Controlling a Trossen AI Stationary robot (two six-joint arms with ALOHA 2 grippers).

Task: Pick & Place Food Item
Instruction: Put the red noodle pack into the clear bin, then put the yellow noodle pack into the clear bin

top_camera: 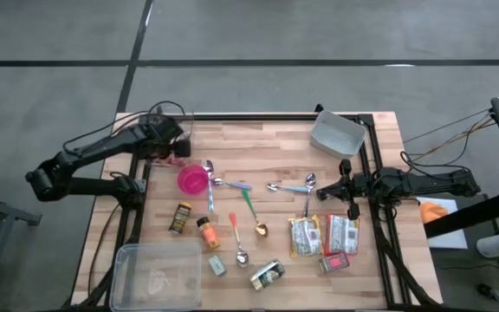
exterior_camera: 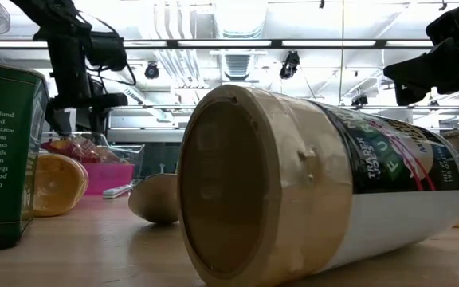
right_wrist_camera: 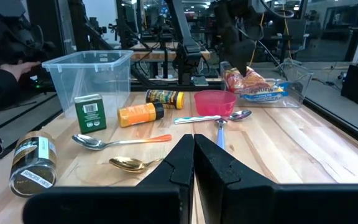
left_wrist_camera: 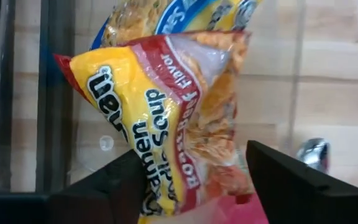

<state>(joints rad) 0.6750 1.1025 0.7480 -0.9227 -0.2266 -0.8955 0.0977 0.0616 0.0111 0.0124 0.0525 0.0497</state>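
My left gripper (left_wrist_camera: pixel 188 180) stands open around the ramen packet (left_wrist_camera: pixel 166 118), not gripping. I should lift straight up, clear of the clear tray (right_wrist_camera: pixel 291 87).

Lying on its side and filling the middle: a jar (exterior_camera: pixel 309 183), tan lid facing the camera. Standing at nine o'clock: a green tin (exterior_camera: pixel 2 151). Resting beside it, toward eight o'clock: a yellow rounded container (exterior_camera: pixel 54 183). Sitting behind: a pink bowl (exterior_camera: pixel 106 177), a spoon bowl (exterior_camera: pixel 154 198). Hanging at eleven o'clock: a dark arm (exterior_camera: pixel 74 56) over a clear bin of packets (exterior_camera: pixel 82 147)
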